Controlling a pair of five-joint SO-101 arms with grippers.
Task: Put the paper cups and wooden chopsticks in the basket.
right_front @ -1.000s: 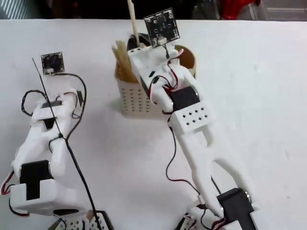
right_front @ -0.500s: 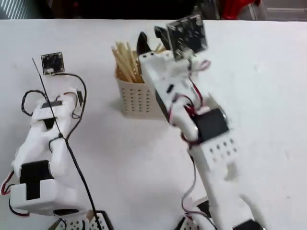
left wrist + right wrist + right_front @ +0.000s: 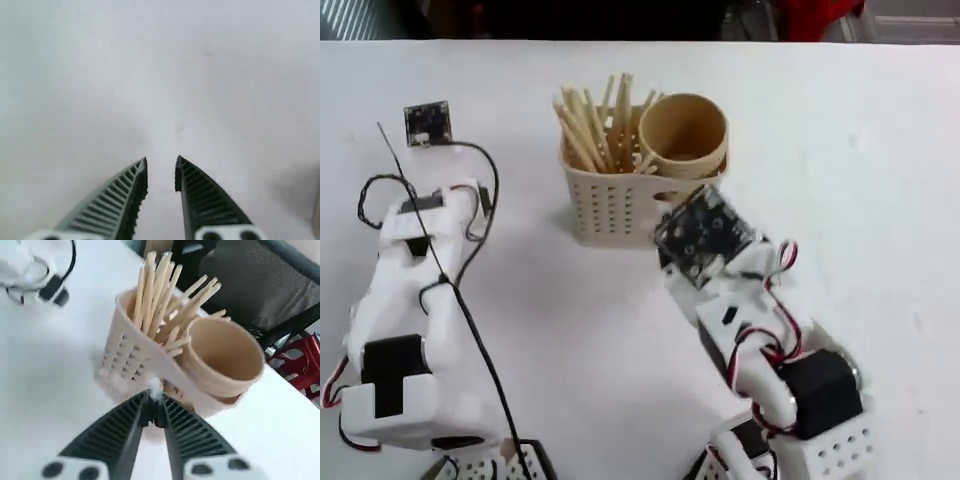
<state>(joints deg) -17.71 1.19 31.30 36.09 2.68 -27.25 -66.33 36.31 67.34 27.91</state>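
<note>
The cream slotted basket stands at the back middle of the table. A bunch of wooden chopsticks stands upright in its left half, and a brown paper cup sits in its right half. In the right wrist view the basket, chopsticks and cup lie just ahead of my right gripper, which is shut on nothing, clear of the basket. My left gripper hangs over bare table, its fingers a narrow gap apart with nothing between them.
The right arm is folded back at the front right, its camera board just in front of the basket. The left arm is folded at the front left, with a black cable across it. White table surrounds the basket.
The right arm drew back from above the basket towards the table's front. The chopstick it held upright now stands among the others in the basket, and its gripper has shut. The left arm barely shifted.
</note>
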